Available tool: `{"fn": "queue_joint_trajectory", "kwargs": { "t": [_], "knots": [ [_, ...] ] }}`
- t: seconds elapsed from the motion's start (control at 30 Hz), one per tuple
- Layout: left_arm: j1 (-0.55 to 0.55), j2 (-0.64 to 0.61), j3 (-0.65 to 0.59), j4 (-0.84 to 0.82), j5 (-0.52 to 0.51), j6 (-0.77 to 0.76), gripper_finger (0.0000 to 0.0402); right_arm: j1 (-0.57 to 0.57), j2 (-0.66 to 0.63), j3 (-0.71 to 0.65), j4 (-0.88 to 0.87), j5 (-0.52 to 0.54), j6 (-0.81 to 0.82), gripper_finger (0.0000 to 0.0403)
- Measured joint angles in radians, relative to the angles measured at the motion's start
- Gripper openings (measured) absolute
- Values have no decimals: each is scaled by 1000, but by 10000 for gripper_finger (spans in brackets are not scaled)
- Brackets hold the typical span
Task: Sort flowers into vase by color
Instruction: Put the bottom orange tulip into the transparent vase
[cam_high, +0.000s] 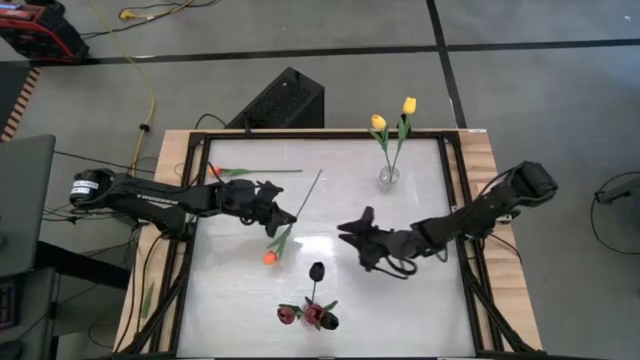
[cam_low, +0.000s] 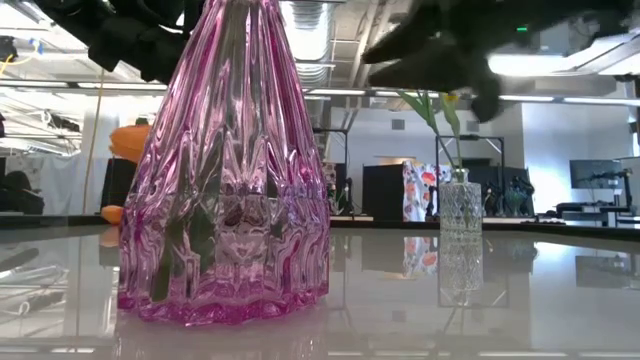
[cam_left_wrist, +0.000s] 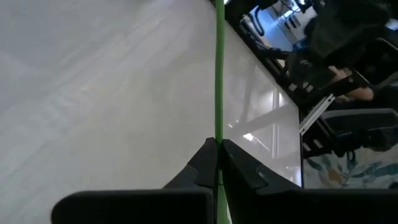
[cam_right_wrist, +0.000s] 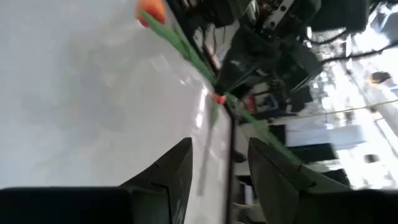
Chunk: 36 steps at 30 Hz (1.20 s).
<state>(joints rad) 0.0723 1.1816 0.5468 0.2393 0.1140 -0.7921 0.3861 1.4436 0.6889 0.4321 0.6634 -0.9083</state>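
Left gripper (cam_high: 285, 222) clamping the stem of an orange tulip (cam_high: 271, 257) held above mid-table.

The flower is held up at a slant, head toward the near edge, and the fingers are pinching its thin stem tight. The right gripper (cam_high: 352, 237) is hovering nearby, fingers apart and empty. This looks like the handover step; next is passing the stem to the right gripper on its way into a vase, since the clear vase (cam_high: 388, 178) is holding yellows and the pink vase (cam_low: 225, 170) dark reds.

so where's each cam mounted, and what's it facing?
High: overhead, straight down; both arms, white table.
Low: tabletop height, level; pink vase close, arms overhead.
Left wrist: left gripper shut on orange tulip stem.
Right wrist: right gripper open above table.
Shared: high and low both show the clear vase of yellow tulips.
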Motion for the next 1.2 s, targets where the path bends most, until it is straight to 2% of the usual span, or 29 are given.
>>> {"fn": "queue_joint_trajectory", "kwargs": {
  "t": [0.23,0.47,0.73,0.97,1.2],
  "knots": [
    [0,27,-1,26,16,-45,0,-77,163,154,3,20,-221,179],
    [16,112,0,69,59,-105,0,-142,295,282,5,19,-320,179],
    [33,196,63,72,87,-106,0,-169,394,334,-9,15,-333,179],
    [32,246,128,69,118,-99,0,-187,424,334,-16,16,-318,178],
    [32,246,137,52,111,-91,0,-169,424,334,-37,59,-301,139]
  ]
}}
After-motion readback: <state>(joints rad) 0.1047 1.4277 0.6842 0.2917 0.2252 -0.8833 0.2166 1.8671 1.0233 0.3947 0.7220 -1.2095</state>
